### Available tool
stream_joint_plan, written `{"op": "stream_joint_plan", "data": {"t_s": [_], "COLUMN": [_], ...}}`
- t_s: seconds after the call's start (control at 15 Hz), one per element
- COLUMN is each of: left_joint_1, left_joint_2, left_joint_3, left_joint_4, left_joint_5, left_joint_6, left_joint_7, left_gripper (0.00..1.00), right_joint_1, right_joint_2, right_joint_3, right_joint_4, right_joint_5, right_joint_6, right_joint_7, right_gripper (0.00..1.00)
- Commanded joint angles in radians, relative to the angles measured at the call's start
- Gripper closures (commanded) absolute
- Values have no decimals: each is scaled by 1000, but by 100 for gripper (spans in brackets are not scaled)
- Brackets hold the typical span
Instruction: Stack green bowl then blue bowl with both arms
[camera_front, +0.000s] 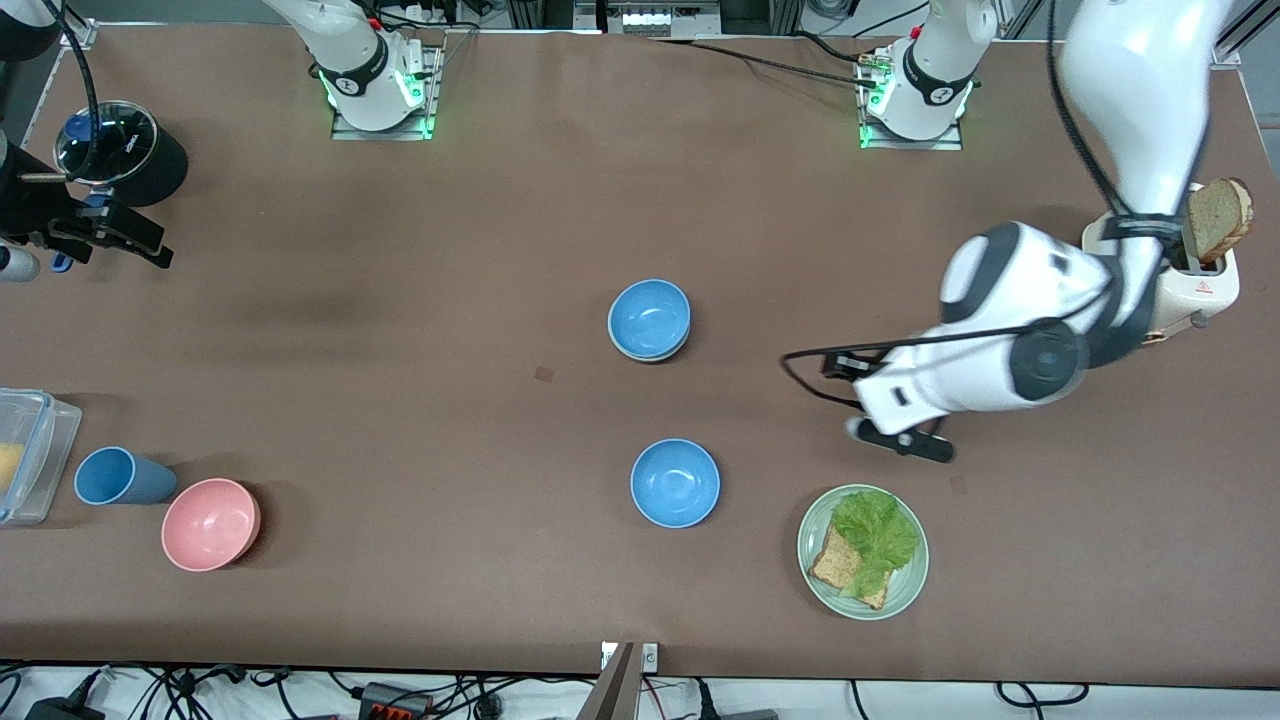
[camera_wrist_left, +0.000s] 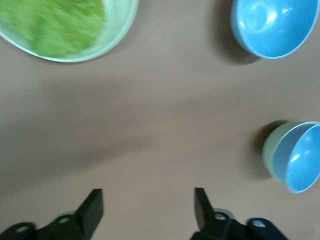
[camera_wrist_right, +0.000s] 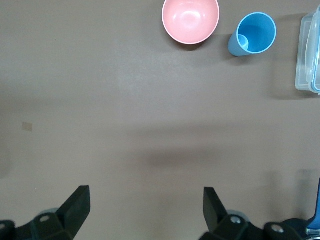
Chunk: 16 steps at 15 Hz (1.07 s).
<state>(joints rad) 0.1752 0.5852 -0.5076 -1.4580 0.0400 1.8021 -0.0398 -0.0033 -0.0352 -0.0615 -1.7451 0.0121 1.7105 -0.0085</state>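
Both my claws gape wide: left claw over bare counter, right claw waiting. Blue bowl already nests in green bowl; glossy, light, slippery — I'd pinch the rim.

the middle of the table lies bare between the stacked blue bowl in the green bowl and the pink bowl, so a tool could pass there freely; a second blue bowl sits nearer the front camera than the stack, well apart from it, with open table between them; the green plate of lettuce stands near that second bowl toward the left arm's end; the left tool, its fingers spread, hangs over bare table between plate and stack; the toaster blocks the left arm's end; the right tool, fingers apart, hangs over bare table; the blue cup, clear container and black pot crowd the right arm's end.
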Motion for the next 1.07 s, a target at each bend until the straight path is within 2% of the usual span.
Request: {"op": "stream_joint_plan", "data": {"t_s": [0.0, 0.27, 0.6, 0.8, 1.0], "left_joint_1": [81, 134, 268, 267, 242], "left_joint_2": [-16, -15, -39, -60, -190], "left_joint_3": [-3, 4, -11, -5, 15], "left_joint_4": [13, 18, 42, 114, 59], "left_joint_5": [72, 211, 198, 193, 173], "left_joint_6": [-26, -33, -35, -151, -156], "left_joint_7": [132, 219, 389, 402, 387], "left_gripper": [0, 0, 0, 0, 0], "right_joint_1": [-9, -10, -10, -10, -10], "right_joint_2": [-22, -22, -22, -22, -22], "right_joint_3": [8, 8, 8, 8, 8], "right_joint_4": [-14, -14, -14, -14, -14], "right_joint_5": [-14, -14, -15, -15, -14], "right_joint_6": [-3, -3, -2, -3, -2], "right_joint_7": [-19, -21, -25, -27, -27], "right_gripper": [0, 0, 0, 0, 0]}}
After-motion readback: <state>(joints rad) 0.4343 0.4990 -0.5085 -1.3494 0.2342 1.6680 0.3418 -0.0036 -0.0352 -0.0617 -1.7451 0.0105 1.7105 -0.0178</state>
